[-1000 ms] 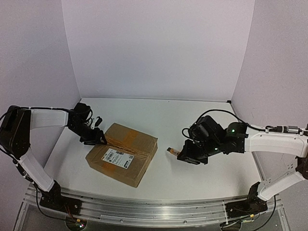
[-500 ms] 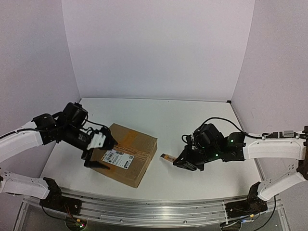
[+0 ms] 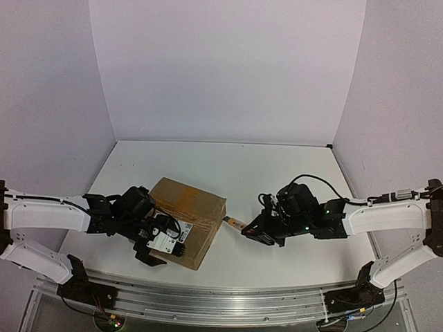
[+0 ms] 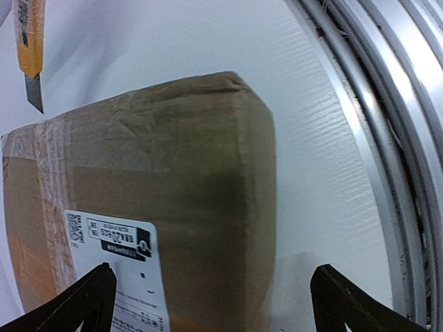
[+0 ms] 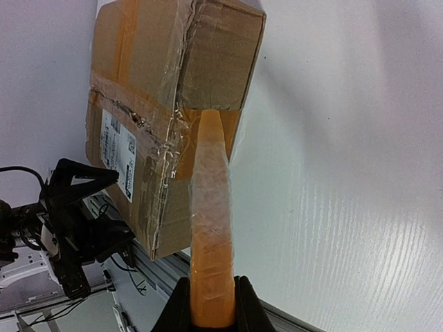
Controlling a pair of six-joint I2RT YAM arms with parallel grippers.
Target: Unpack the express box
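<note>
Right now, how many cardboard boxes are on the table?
1. The express box lies left of centre on the table; no other shows.

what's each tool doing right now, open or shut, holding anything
left tool: open, over the express box, holding nothing
right tool: shut on the utility knife

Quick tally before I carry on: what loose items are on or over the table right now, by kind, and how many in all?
express box: 1
utility knife: 1
Total: 2
</note>
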